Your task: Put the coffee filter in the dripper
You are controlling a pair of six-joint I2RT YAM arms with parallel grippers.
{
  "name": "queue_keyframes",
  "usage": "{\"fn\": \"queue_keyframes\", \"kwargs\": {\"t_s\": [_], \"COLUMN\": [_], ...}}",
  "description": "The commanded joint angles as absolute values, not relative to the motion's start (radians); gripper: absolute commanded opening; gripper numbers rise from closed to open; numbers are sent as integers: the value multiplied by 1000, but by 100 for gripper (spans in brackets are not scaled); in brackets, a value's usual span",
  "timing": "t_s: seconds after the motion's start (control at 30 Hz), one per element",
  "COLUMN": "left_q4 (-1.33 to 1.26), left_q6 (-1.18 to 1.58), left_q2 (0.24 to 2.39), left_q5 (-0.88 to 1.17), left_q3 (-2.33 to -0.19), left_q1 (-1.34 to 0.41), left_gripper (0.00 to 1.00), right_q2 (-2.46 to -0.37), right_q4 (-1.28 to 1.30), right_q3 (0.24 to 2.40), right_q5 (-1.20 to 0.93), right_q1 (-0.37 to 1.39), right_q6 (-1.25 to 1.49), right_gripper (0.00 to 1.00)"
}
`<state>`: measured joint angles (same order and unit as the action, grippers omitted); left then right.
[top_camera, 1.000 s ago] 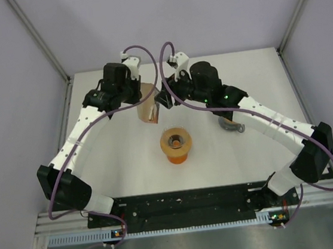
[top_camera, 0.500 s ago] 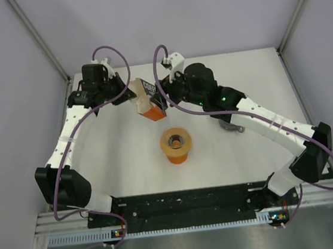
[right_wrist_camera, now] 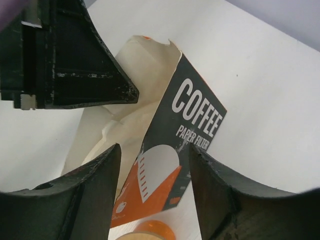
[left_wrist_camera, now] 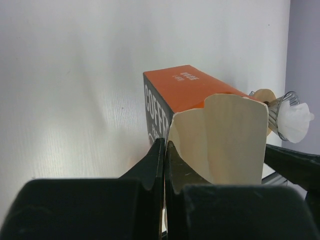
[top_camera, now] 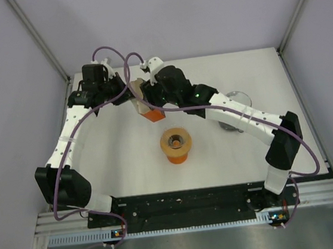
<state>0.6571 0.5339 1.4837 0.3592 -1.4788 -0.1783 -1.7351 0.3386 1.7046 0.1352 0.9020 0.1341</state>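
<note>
My top camera looked down over the whole tabletop [top_camera: 116,160] from behind the arms; the wrist cameras, past left claw [left_wrist_camera: 164,150] and right claw [right_wrist_camera: 155,155], closely shared one carton [left_wrist_camera: 185,90].

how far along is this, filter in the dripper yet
Done: nothing placed; the dripper stands with no filter in it. In hand: the left gripper is pinched on cream paper at the orange filter carton, with the right gripper open around that carton. Left: get one filter out, carry it over and seat it in the dripper.
</note>
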Motion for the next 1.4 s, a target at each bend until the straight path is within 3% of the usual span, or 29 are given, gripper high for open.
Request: {"fn": "queue_keyframes", "kwargs": {"t_s": [0.0,0.13,0.23,0.33,0.37,0.47,0.57,0.67,0.9,1.1,1.37], "left_q4": [604,598,586,592,604,650,681,696,798,813,779], "left_q6": [546,509,447,347,313,210,118,42,-138,-233,-282], "left_q2": [1463,1466,1467,1463,1462,1453,1431,1399,1385,1381,1391], "left_q5": [383,382,406,457,469,460,439,448,600,539,391], "left_q3": [-1482,-1482,-1470,-1462,-1460,-1460,-1482,-1512,-1565,-1609,-1597], "left_q1": [-178,-176,-179,-178,-178,-178,-178,-178,-199,-225,-291], "left_gripper": [0,0,0,0,5,43,56,63,66,71,52], "right_q2": [-1759,-1755,-1749,-1740,-1730,-1688,-1619,-1563,-1522,-1502,-1476], "right_q4": [400,411,413,405,396,336,204,118,89,72,44], "right_q3": [1778,1764,1752,1718,1703,1634,1524,1467,1444,1427,1407], "right_q5": [241,270,284,264,259,232,186,144,51,-20,-129], "right_q1": [930,930,931,930,931,930,930,930,931,930,930], "right_q6": [89,74,26,-76,-109,-211,-333,-411,-498,-537,-555], "right_gripper": [46,16,0,0,0,0,0,0,0,0,0]}}
